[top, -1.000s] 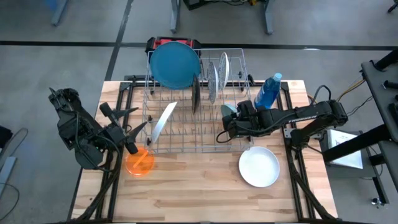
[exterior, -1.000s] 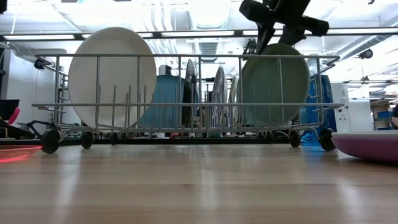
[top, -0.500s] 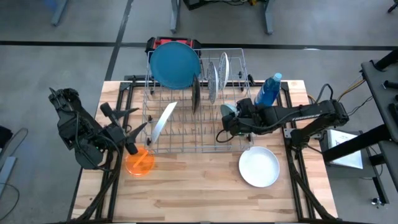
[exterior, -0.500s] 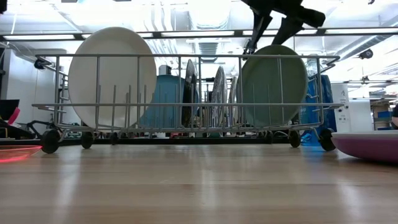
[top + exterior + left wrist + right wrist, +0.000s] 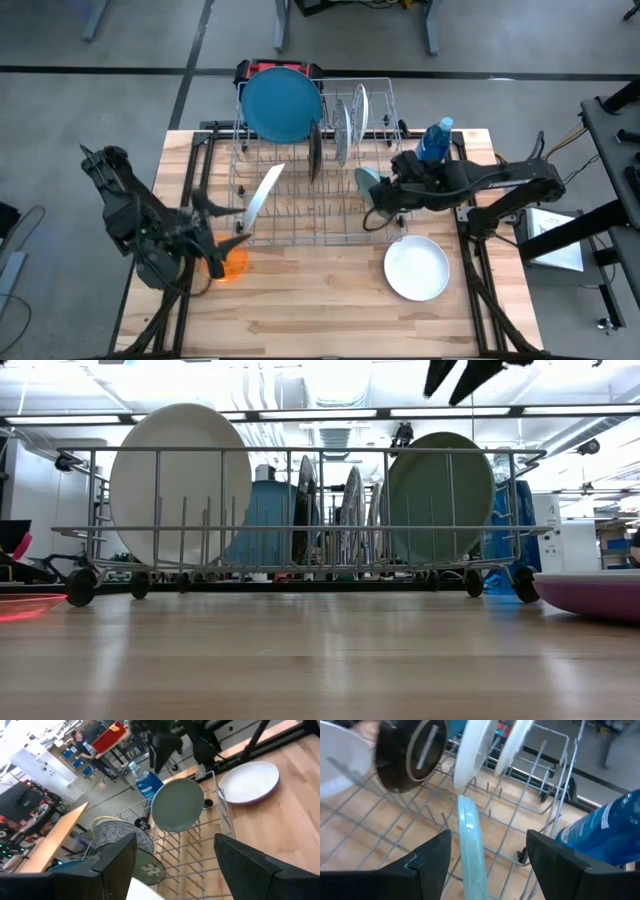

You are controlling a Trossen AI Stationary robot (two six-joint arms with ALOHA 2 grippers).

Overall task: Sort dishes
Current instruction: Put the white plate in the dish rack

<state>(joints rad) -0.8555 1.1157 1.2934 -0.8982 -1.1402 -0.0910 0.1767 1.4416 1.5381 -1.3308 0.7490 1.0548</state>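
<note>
The dishes stand in a wire rack (image 5: 310, 190): a large blue plate (image 5: 283, 103), a leaning white plate (image 5: 262, 195), a black one (image 5: 315, 150), patterned ones (image 5: 343, 130) and a teal-green plate (image 5: 472, 852) at the rack's right end, held upright between the wires. My right gripper (image 5: 487, 837) hovers open above the teal-green plate's rim, one finger on each side, apart from it. A white plate with a purple underside (image 5: 417, 268) and a small orange plate (image 5: 230, 264) lie flat on the table. My left gripper (image 5: 228, 226) is open above the orange plate, pointing at the rack.
A blue bottle (image 5: 433, 145) stands at the rack's far right corner, close behind my right arm. The wooden table (image 5: 320, 310) has bare room along its near edge. In the left wrist view a person (image 5: 80, 742) is far off in the room.
My right gripper has risen straight up from the teal-green plate's top edge, and the plate has stayed upright in the rack. My left gripper has moved toward the table's near edge and slightly down, and has turned a little while staying open.
</note>
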